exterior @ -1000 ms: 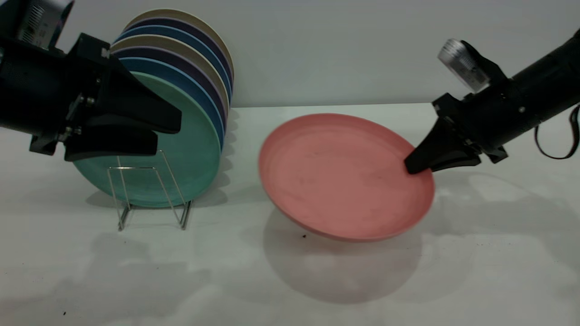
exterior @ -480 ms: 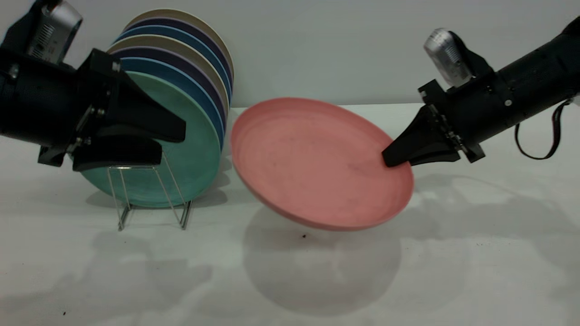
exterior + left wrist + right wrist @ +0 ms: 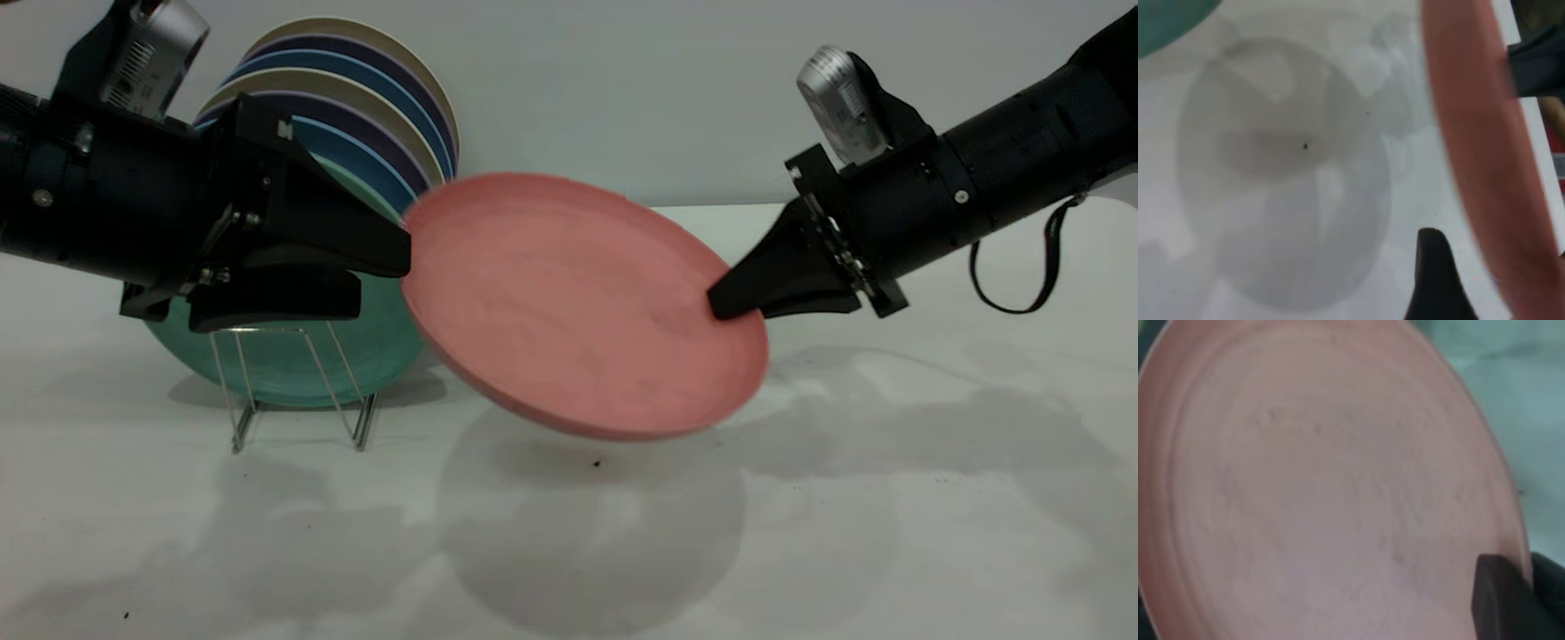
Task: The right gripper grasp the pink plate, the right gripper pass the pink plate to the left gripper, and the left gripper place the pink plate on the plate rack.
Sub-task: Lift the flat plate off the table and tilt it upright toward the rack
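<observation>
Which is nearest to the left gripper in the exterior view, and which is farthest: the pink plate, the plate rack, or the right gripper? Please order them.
Measured from the left gripper:
1. The pink plate: its near rim sits right at the fingertips, held up off the table.
2. The plate rack: just below the gripper, standing on the table.
3. The right gripper: across the plate, clamped on its far rim.

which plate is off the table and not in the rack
The pink plate: the right gripper holds it tilted in the air by its rim, next to the open left gripper. The teal plate and those behind it stand in the plate rack.
</observation>
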Robot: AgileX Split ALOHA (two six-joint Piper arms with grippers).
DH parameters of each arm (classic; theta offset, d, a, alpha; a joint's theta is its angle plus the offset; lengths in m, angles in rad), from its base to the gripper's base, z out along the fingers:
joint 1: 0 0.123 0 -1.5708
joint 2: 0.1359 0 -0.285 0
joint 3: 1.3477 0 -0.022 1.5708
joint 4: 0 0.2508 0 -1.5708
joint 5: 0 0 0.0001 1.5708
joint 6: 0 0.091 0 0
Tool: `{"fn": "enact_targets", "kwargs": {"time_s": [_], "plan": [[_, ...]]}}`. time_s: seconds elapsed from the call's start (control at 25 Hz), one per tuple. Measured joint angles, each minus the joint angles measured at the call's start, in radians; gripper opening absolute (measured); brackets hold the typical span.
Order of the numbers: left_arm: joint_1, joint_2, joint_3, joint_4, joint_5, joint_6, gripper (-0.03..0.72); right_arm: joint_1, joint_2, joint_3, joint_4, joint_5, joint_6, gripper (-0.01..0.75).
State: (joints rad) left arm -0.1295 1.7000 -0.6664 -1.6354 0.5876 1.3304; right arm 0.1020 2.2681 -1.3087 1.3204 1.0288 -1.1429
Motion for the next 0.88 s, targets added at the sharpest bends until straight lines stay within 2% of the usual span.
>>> {"fn": "enact_targets", "kwargs": {"time_s": [0.2,0.48,0.6,0.76,0.88], "plan": [[-0.002,0.000,0.000,-0.016,-0.003,0.003,0.497,0.040,0.000,0.000,0.052,0.037,-0.013,0.018],[-0.002,0.000,0.000,-0.048,-0.007,0.003,0.481,0.143,0.000,0.000,0.066,0.046,-0.037,0.018],[-0.002,0.000,0.000,-0.048,-0.007,0.003,0.387,0.151,0.000,0.000,0.067,0.036,-0.065,0.018],[-0.001,0.000,0.000,-0.046,-0.040,0.003,0.137,0.151,0.000,0.000,0.088,0.035,-0.095,0.023],[0.001,0.002,0.000,-0.041,-0.060,0.006,0.116,0.150,-0.001,0.000,0.109,0.036,-0.116,0.040]]}}
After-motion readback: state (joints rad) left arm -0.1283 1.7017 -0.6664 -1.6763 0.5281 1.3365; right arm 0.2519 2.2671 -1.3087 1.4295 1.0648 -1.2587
